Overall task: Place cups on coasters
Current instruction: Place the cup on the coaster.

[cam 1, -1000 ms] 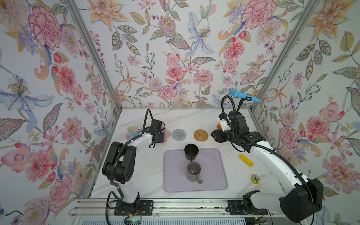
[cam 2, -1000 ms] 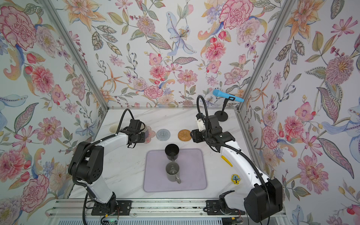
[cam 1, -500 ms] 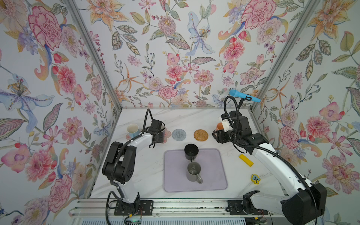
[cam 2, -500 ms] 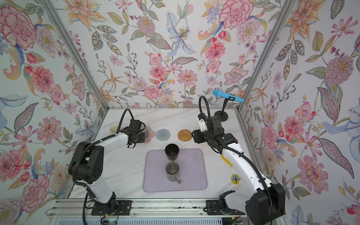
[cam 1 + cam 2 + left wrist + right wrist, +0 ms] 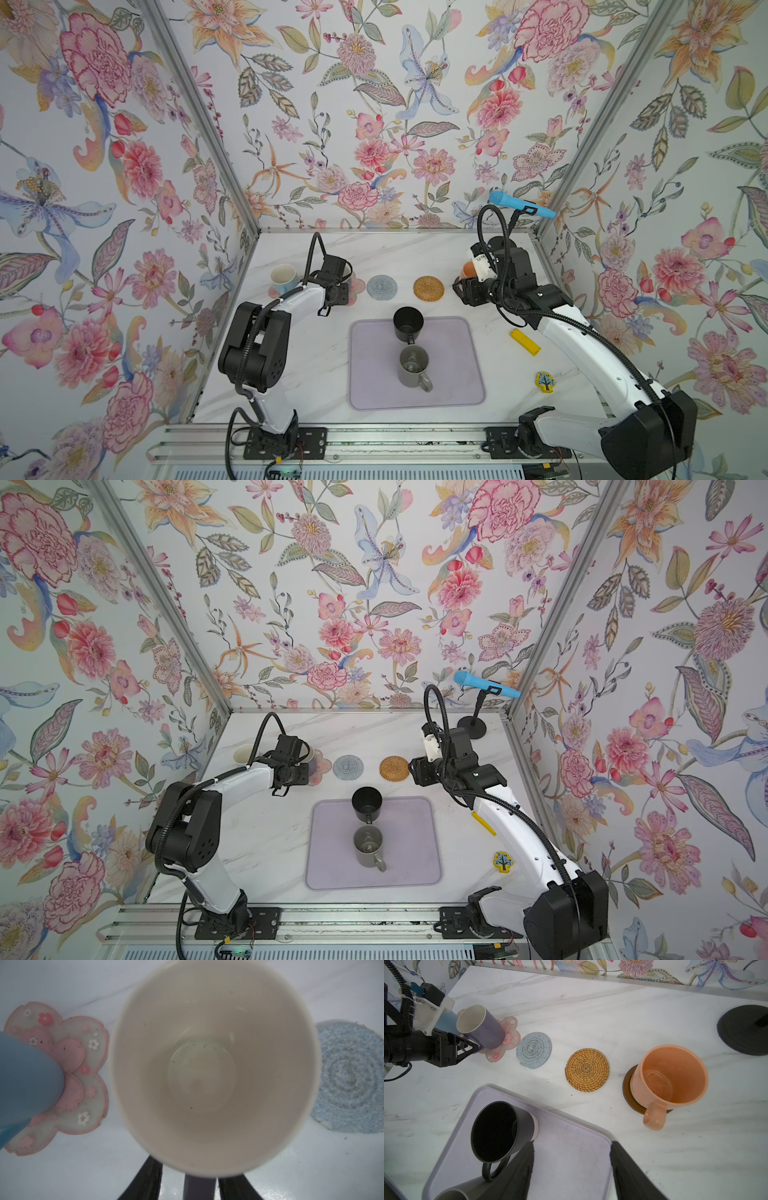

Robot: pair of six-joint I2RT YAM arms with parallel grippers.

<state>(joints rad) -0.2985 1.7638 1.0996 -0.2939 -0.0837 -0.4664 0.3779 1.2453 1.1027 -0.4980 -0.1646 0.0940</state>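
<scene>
**Left claw** (image 5: 192, 1185): jaws parted either side of the handle of the purple-grey mug (image 5: 207, 1064), with a gap showing on one side. The mug stands on a pink flower coaster (image 5: 509, 1035); it is cream inside and empty but for specks.
**Right claw** (image 5: 571, 1167): wide open and holding nothing, over the counter (image 5: 316, 374) just right of the woven tan coaster (image 5: 428, 287).
**Light blue mug** (image 5: 283, 275): far left, on the other flower coaster (image 5: 83, 1076).
**Peach-orange mug** (image 5: 675, 1076): empty, on the dark wooden coaster (image 5: 627, 1088), far right.
**Black mug** (image 5: 408, 322) and **grey mug** (image 5: 411, 365): both on the lilac mat (image 5: 453, 374).
**Grey ringed coaster** (image 5: 381, 286) and woven tan coaster: both bare.
**Counter**: white marble, with floral-papered walls on three sides.

A mug (image 5: 670, 1082) sits on the rightmost coaster (image 5: 626, 1086).
</scene>
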